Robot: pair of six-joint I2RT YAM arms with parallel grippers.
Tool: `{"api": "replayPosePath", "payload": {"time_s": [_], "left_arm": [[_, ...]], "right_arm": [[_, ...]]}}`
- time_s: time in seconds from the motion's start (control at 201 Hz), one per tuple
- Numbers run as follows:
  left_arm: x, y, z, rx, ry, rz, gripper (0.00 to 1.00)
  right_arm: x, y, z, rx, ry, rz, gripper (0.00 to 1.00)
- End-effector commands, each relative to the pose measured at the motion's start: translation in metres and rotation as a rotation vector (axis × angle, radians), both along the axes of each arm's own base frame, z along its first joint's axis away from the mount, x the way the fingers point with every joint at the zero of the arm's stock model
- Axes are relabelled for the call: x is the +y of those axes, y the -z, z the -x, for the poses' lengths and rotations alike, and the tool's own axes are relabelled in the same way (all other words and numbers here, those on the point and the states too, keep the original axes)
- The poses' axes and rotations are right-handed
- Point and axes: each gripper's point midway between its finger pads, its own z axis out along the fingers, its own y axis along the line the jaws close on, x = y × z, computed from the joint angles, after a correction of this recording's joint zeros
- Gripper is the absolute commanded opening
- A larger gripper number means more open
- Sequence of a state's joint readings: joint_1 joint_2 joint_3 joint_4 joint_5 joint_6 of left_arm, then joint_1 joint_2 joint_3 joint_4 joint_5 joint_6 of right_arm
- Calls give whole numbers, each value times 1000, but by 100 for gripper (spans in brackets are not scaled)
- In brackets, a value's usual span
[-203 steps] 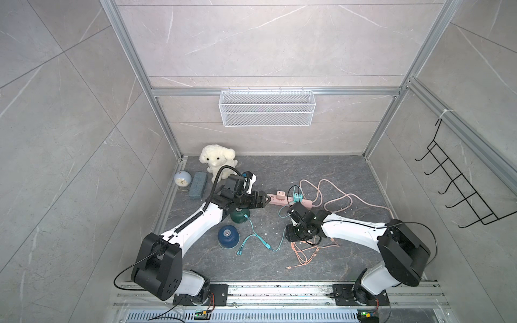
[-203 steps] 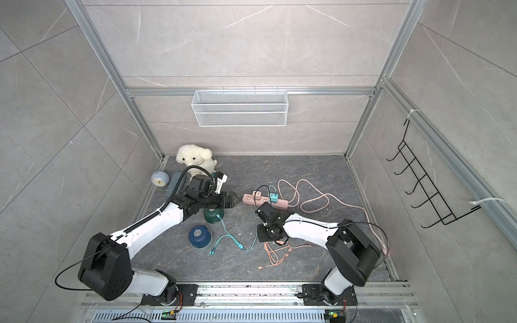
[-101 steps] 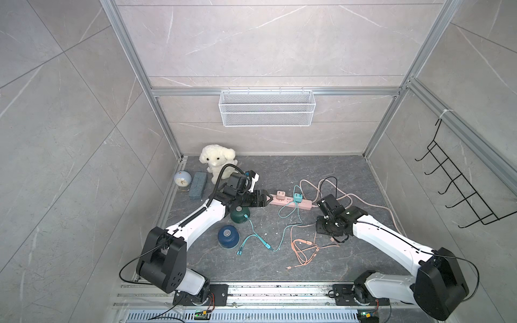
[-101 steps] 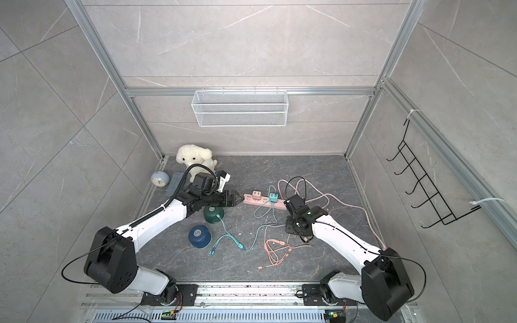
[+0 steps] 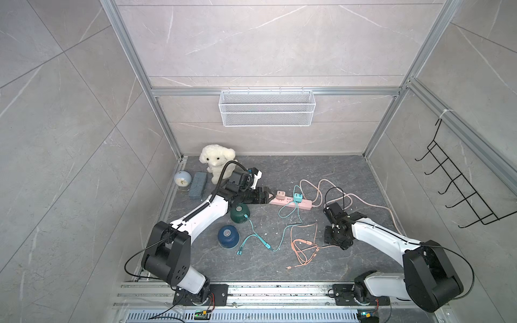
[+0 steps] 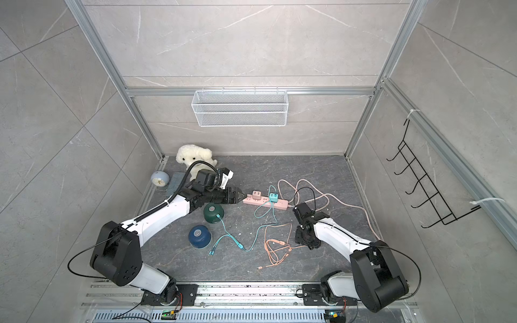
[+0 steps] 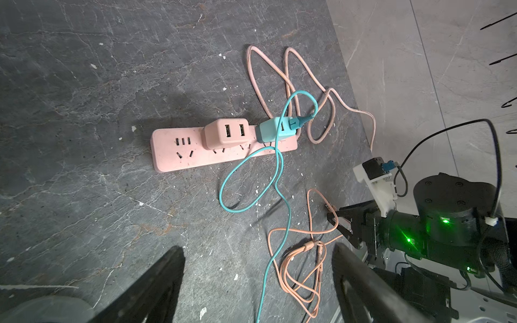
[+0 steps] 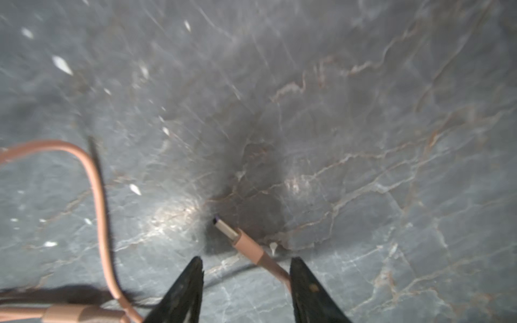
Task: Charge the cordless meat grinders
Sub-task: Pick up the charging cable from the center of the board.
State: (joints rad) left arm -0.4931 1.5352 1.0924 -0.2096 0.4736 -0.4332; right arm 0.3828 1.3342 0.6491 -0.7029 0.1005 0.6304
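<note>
The dark green meat grinder (image 5: 239, 214) (image 6: 213, 213) stands on the floor just under my left forearm, and a teal cable (image 5: 282, 223) from the teal charger (image 7: 270, 132) reaches its side. The dark blue meat grinder (image 5: 228, 236) (image 6: 199, 236) stands nearer the front with no cable on it. My left gripper (image 5: 267, 195) (image 7: 257, 249) is open and empty, level with the left end of the pink power strip (image 5: 291, 203) (image 7: 179, 156). My right gripper (image 5: 335, 240) (image 8: 246, 260) points down, jaws open. The orange cable's plug (image 8: 237, 237) lies between them.
A pink charger (image 7: 226, 134) with free ports sits on the strip. The orange cable (image 5: 305, 246) lies in loose loops mid-floor, and the strip's pink cord (image 5: 330, 193) loops behind my right arm. A plush dog (image 5: 216, 162), pale blue clock (image 5: 182, 178) and grey block (image 5: 197, 188) fill the back left corner.
My right arm has swung from the middle of the floor out to the right, and its gripper now hangs over the orange cable's end. The left arm has hardly moved.
</note>
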Motion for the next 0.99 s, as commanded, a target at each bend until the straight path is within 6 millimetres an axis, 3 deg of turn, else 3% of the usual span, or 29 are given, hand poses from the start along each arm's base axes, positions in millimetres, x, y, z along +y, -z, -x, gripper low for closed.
{"api": "replayPosePath", "payload": {"time_s": [0.0,0.229,0.403,0.538,0.722,0.861,0.985], "left_arm": [[-6,-15,-2,-41,39,18,85],[-4,-18,-6,-53,26,6,85],[-2,-19,-8,-52,21,-7,85],[0,-22,-10,-58,16,-13,85],[-1,-26,-11,-60,22,-14,85],[2,-34,-10,-77,21,-17,85],[8,-37,-9,-81,16,-19,85]], "right_arm": [[6,10,7,31,16,-44,46],[17,16,11,30,-12,-93,22],[35,6,-8,-63,-82,-155,9],[56,-29,-36,-204,-209,-217,7],[93,-98,-76,-470,-444,-318,5],[128,-138,-88,-597,-633,-438,5],[160,-162,-82,-696,-832,-537,5]]}}
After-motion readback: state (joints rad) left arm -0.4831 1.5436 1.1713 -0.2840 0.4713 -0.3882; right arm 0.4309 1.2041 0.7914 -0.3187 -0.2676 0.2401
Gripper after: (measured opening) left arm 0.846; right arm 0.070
